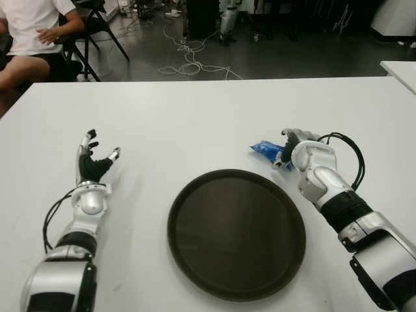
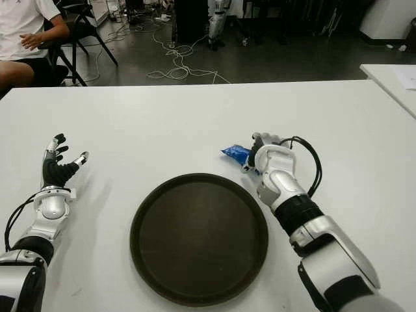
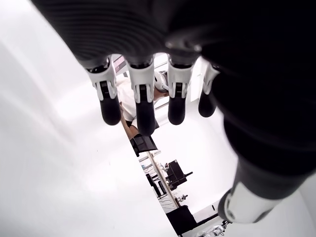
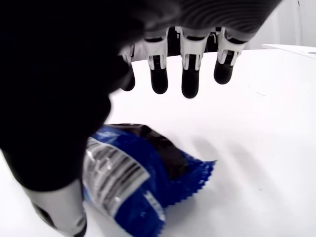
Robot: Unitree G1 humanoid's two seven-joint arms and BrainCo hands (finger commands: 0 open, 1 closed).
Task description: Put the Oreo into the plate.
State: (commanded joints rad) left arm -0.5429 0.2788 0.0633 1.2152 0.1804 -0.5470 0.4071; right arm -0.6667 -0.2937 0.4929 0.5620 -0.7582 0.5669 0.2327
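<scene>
Right hand [image 1: 294, 148] reaches forward, palm down, fingers [image 4: 190, 83] extended and uncurled, gripping nothing. Left hand [image 1: 93, 165] on far left, palm facing inward, fingers [image 3: 142, 102] spread, empty. Both forearms angled inward.

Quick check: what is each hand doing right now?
Left hand: open, holding nothing, left of the round dark brown plate.
Right hand: open over the blue Oreo packet, not grasping it.

White table [image 1: 195, 117]: dark plate [image 1: 236, 233], blue Oreo pack [image 1: 266, 149].
</scene>
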